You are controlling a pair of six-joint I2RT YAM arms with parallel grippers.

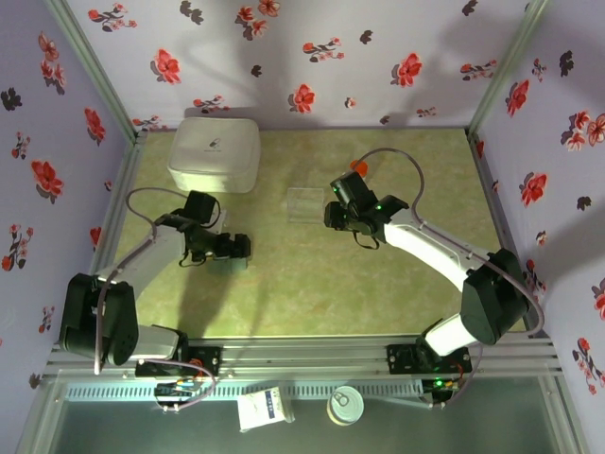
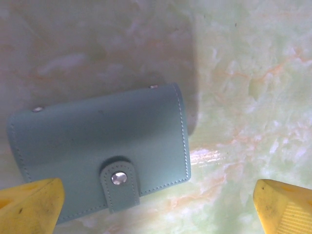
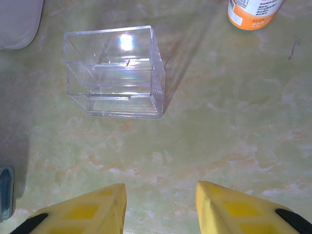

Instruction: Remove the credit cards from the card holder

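Observation:
The card holder (image 2: 97,141) lies flat on the table, a grey-blue wallet folded shut with its snap strap (image 2: 118,183) fastened. The credit cards are hidden. My left gripper (image 2: 158,207) hovers over the holder's near edge, open wide; one yellow fingertip overlaps the holder's left corner and the other stands over bare table to its right. In the top view the left gripper (image 1: 236,248) is at the left of the table. My right gripper (image 3: 161,209) is open over bare table, nothing between its fingers, just short of a clear plastic box (image 3: 114,73).
A large white box (image 1: 216,153) stands at the back left. The clear plastic box (image 1: 304,203) sits mid-table, left of the right gripper (image 1: 340,216). An orange-labelled bottle (image 3: 253,12) stands beyond it. Flowered walls enclose the table.

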